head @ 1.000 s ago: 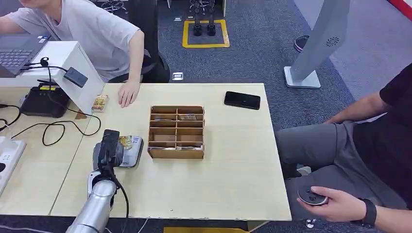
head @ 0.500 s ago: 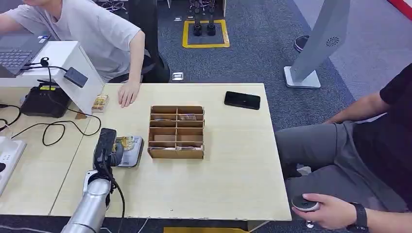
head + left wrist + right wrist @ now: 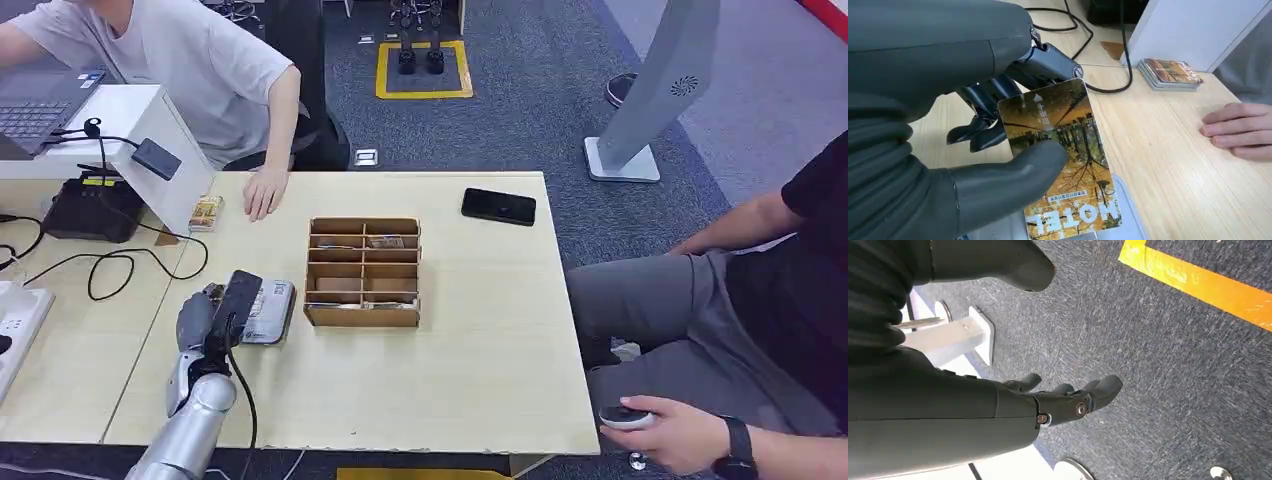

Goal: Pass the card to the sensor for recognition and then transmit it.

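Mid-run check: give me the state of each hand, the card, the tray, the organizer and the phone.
left hand: pinching the card
card: held above the grey tray
grey tray: flat on the table
right hand: hanging, holding nothing
wooden organizer: upright, some slots filled
phone: flat, screen dark

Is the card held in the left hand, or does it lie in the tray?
Held. The left hand pinches the card between thumb and fingers, just above the grey tray.
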You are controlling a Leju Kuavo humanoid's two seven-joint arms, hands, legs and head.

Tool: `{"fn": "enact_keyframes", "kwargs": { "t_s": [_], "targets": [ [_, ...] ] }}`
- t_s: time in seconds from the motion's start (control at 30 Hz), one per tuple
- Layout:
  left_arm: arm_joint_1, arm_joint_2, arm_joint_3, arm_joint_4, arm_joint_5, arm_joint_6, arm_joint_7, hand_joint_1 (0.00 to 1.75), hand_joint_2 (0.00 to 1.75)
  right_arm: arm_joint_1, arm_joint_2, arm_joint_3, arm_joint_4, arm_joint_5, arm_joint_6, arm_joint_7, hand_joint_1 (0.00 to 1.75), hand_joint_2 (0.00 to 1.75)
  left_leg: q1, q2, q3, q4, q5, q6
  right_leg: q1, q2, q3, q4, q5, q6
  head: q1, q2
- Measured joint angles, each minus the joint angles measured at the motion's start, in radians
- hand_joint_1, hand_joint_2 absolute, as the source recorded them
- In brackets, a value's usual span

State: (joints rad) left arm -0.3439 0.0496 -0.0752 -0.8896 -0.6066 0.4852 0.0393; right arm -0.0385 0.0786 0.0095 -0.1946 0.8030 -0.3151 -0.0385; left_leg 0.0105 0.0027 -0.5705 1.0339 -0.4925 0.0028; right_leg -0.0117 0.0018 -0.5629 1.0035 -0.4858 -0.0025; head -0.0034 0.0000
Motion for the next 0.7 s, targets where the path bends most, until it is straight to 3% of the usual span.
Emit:
{"fn": "enact_keyframes", "kwargs": {
  "t_s": [0.27,0.7],
  "targets": [
    [0.0,0.004,-0.005,0.007,-0.017,0.007,0.007,1.75,1.75,0.0,0.0,-0.002,0.0,0.0,0.0,0.0,0.0,1.75,0.0,0.0,0.0,0.0,0.0,0.0,0.0,0.0,0.0,0.0,0.0,0.0,0.0,0.0],
    [0.014,-0.003,-0.01,0.008,-0.242,-0.003,0.066,1.75,1.75,-0.003,0.0,-0.011,0.0,0.015,0.0,-0.013,0.0,1.75,0.0,0.0,0.0,0.0,0.0,0.0,0.0,0.0,0.0,0.0,0.0,0.0,0.0,0.0]
  ]
}}
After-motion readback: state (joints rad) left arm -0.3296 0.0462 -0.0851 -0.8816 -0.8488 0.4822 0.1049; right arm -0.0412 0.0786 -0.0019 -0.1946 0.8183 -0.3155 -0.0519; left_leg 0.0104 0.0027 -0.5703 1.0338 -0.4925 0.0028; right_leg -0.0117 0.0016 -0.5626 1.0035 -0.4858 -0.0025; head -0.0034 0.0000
